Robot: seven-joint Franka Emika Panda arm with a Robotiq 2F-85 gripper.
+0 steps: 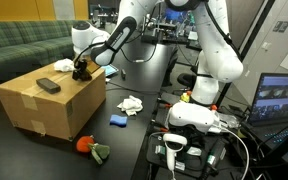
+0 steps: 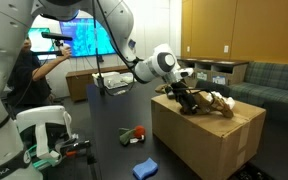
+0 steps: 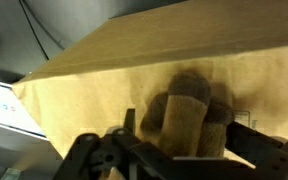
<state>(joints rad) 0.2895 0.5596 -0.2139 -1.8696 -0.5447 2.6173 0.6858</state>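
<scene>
The tool hangs over the cardboard box, its jaws wide around a brown furry thing, perhaps a soft toy, not visibly gripping.

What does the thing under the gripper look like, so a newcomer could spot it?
Start at the big cardboard box beside the green couch. On its top, under the gripper, sits a rounded fuzzy brown lump. Its neighbour, a black bar, is flat; this one is plump and soft-looking.

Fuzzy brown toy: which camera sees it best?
The wrist view: the fuzzy brown toy fills its middle. In an exterior view the toy lies small beside the gripper; in an exterior view the gripper mostly hides it.
</scene>
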